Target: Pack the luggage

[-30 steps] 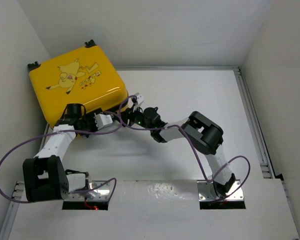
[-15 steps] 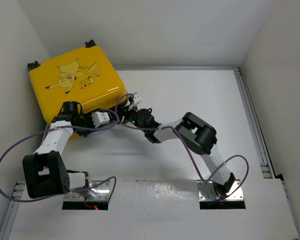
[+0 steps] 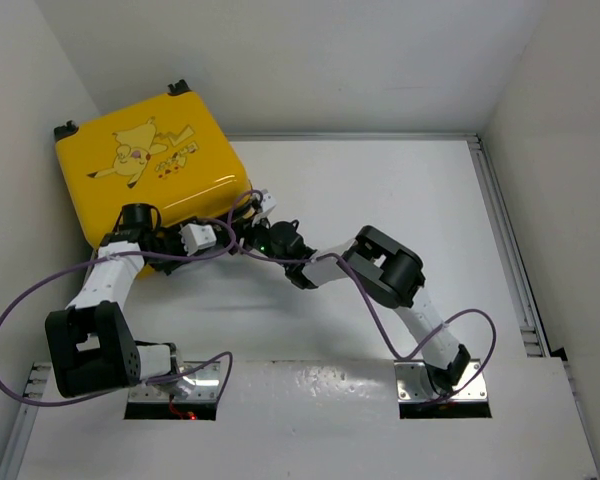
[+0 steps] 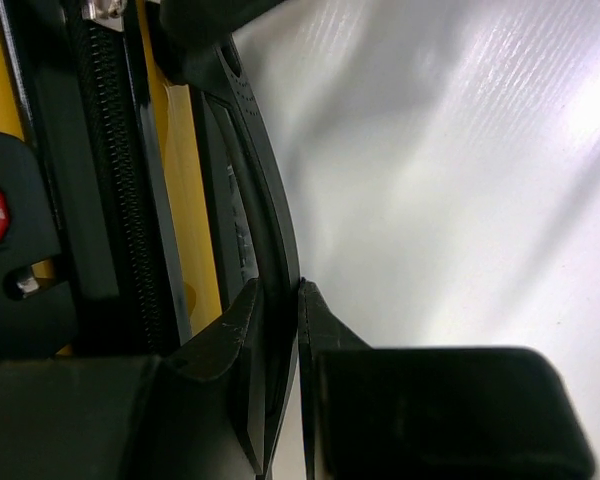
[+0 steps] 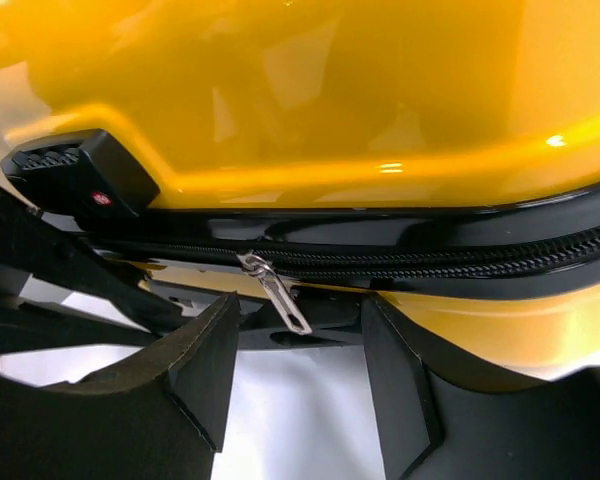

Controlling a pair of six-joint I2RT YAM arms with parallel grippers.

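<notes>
The luggage [image 3: 150, 170], a yellow hard-shell suitcase with a Pikachu cartoon, lies shut and flat at the table's far left. My left gripper [image 3: 212, 238] is at its near side. In the left wrist view it [image 4: 278, 292] is shut on a thin black curved handle [image 4: 265, 200] beside the yellow shell [image 4: 185, 200] and black zipper seam [image 4: 100, 200]. My right gripper [image 3: 255, 208] is at the suitcase's near right corner. In the right wrist view it [image 5: 300, 335] stands open, and a silver zipper pull [image 5: 280, 295] hangs from the zipper seam [image 5: 460, 262] between the fingertips, touching neither.
A black lock block with a red dot [image 5: 80, 175] sits on the shell left of the pull. Walls close in on the left and right of the white table [image 3: 380, 190]. A metal rail [image 3: 510, 260] runs along its right edge. Purple cables loop off both arms.
The right arm has reached further left to the suitcase's edge and its jaws have opened wider. The left arm has stayed in place, still shut.
</notes>
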